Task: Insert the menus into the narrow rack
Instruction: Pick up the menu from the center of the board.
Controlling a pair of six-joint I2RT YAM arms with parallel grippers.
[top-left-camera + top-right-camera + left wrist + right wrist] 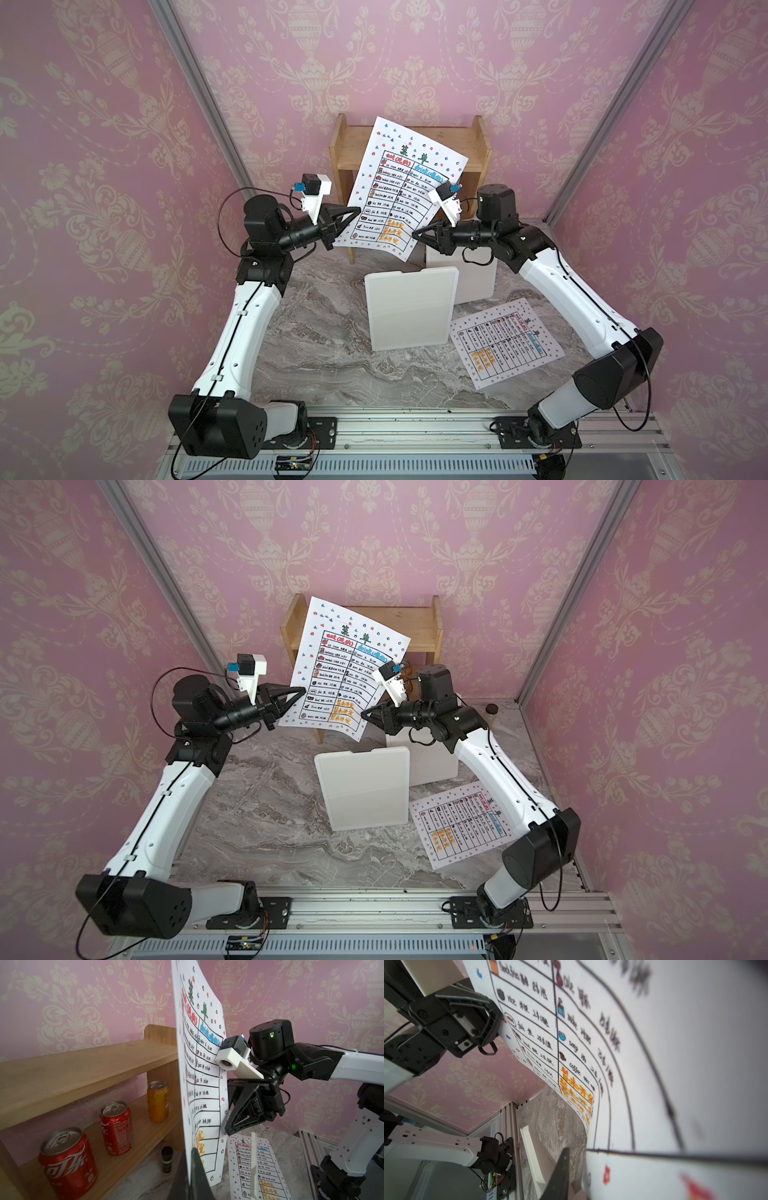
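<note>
The left gripper [302,692] is pinching the left edge of a white paper menu [340,667] with a black-ruled table, green title characters and orange text. It is holding the sheet raised and curved in front of a light wooden shelf [415,623] at the grey marble counter's [270,812] far edge. The right gripper [365,714] is closing on the sheet's lower right edge. A narrow white plastic rack [361,787] is standing mid-counter, with a white box [434,758] just behind it. A second matching menu [461,823] is lying flat beside the rack, near the counter's right edge. A small dark-capped jar [491,709] is sitting in the far right corner.
</note>
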